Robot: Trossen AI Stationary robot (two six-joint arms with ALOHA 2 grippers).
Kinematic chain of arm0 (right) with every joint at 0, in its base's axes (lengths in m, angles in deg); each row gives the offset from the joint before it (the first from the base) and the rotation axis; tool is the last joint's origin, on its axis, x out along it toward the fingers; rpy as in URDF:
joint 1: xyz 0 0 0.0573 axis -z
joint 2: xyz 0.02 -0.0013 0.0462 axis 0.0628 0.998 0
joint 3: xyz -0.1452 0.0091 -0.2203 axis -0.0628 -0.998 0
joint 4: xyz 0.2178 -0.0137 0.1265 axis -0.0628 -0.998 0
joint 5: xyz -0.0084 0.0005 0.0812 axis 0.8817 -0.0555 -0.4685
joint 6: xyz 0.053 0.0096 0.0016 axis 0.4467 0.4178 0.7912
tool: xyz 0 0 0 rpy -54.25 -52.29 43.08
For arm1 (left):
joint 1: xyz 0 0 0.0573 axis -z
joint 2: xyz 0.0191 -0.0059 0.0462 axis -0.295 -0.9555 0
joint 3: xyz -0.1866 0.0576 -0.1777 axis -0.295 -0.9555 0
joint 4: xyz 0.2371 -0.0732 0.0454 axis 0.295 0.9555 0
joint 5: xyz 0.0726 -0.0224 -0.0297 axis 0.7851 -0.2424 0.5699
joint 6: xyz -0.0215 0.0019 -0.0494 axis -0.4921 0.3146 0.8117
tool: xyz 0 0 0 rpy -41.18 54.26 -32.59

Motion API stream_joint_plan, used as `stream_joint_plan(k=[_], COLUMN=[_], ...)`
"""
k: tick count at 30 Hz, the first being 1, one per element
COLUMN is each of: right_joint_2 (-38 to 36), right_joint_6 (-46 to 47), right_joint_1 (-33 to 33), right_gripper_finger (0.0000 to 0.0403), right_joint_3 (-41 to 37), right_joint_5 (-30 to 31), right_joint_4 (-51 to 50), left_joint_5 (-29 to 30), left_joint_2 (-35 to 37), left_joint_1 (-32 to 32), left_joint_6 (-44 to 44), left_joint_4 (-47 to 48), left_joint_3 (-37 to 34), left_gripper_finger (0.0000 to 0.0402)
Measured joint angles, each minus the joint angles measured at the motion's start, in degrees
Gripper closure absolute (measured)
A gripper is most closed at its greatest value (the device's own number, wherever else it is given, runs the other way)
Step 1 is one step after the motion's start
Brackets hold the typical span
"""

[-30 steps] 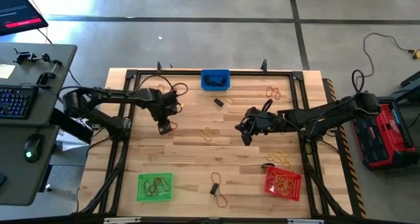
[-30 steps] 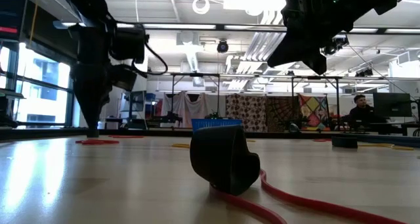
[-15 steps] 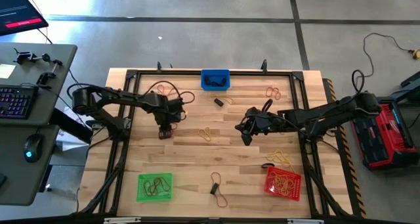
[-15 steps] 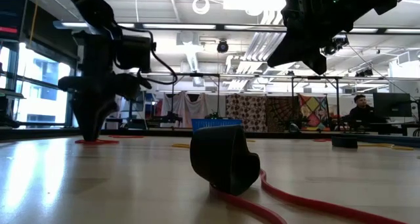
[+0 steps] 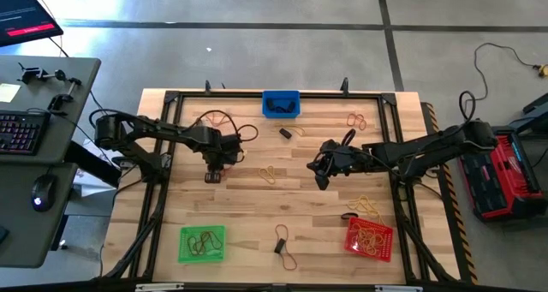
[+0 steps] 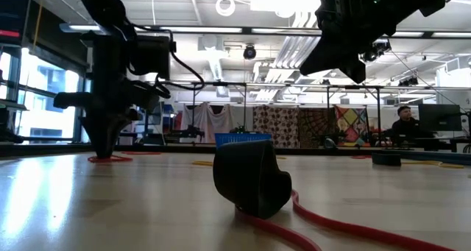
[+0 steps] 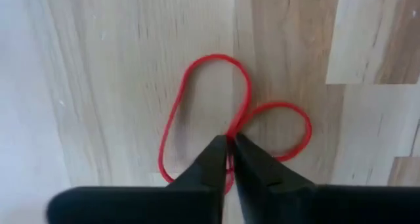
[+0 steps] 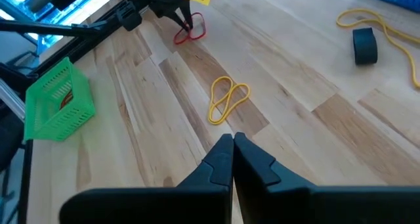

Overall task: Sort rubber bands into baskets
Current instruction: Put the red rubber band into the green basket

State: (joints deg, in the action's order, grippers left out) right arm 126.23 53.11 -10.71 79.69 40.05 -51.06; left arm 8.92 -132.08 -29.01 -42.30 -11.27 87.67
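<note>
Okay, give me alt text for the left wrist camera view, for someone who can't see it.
Looking straight down at a pale wooden table, the left gripper has its two dark fingers pinched shut on a red rubber band. The band lies flat, folded into two loops, and the fingertips meet where the loops cross.

1. My tabletop [image 5: 240, 215] is pale wood planks inside a black frame.
2. Off to my left stands a grey desk [image 5: 51, 104] with a keyboard [image 5: 19, 131] and a mouse [image 5: 40, 192] on it.
3. Off to my right a red and black case [image 5: 499, 176] sits on the grey floor [image 5: 257, 61], with a cable [image 5: 501, 56] lying near it.
4. Far across the room, a person [image 6: 402, 124] sits by a monitor [image 6: 440, 118], and patterned cloths [image 6: 294, 126] hang along the back.
</note>
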Motion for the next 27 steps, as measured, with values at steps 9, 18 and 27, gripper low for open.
stream_joint_plan(k=[9,18,27], right_joint_2=[0.0,0.0,0.0], right_joint_6=[-2.9,-6.4,-10.8], right_joint_1=[0.0,0.0,0.0], right_gripper_finger=[0.0403,0.0403,0.0403], right_joint_3=[0.0,0.0,0.0], right_joint_5=[-0.1,-0.4,-3.2], right_joint_4=[-0.2,-0.5,-0.5], left_joint_5=[1.5,1.8,2.3], left_joint_2=[7.1,14.8,17.4], left_joint_1=[3.0,10.2,22.8], left_joint_6=[5.7,18.8,35.4], left_joint_4=[1.3,6.6,8.5], left_joint_3=[2.1,8.7,14.5], left_gripper_finger=[0.0401,0.0401,0.0401])
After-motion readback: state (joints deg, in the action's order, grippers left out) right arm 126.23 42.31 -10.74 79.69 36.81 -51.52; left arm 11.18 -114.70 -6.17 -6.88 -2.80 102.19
